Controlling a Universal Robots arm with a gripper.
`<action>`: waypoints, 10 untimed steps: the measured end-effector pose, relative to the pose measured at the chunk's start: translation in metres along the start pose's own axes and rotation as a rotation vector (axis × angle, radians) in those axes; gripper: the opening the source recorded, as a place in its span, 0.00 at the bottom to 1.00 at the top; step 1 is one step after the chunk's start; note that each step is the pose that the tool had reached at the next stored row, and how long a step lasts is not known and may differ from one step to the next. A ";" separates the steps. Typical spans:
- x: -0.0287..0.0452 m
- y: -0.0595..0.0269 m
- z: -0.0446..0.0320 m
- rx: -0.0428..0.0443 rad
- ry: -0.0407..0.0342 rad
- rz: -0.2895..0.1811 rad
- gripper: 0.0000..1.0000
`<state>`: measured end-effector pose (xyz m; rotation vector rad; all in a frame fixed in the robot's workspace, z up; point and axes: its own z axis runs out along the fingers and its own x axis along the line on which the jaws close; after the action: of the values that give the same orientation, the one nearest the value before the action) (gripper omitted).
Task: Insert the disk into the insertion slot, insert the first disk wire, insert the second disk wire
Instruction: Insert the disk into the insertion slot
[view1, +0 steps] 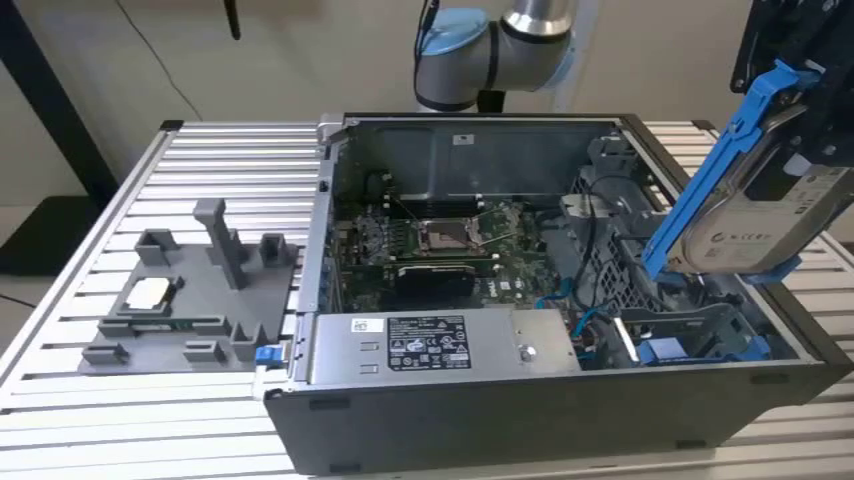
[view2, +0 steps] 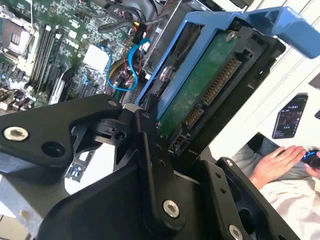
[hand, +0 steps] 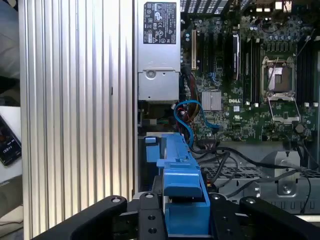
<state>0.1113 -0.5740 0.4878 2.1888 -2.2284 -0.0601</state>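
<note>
My fingers (view2: 152, 160) are closed tight on the disk (view1: 754, 225), and I hold it tilted in the air above the open computer case (view1: 534, 420).

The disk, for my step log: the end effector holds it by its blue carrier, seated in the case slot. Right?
Not seated: the exterior view shows the disk tilted above the open case, held by its blue carrier in the end effector.
</note>
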 end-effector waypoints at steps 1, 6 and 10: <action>0.0000 0.0000 0.0000 -0.0001 0.0000 0.000 0.33; 0.0003 -0.0002 0.0057 0.0002 0.0013 0.000 0.33; 0.0016 -0.0006 0.0129 0.0021 0.0012 0.000 0.33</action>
<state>0.1114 -0.5754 0.4748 2.1893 -2.2290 -0.0564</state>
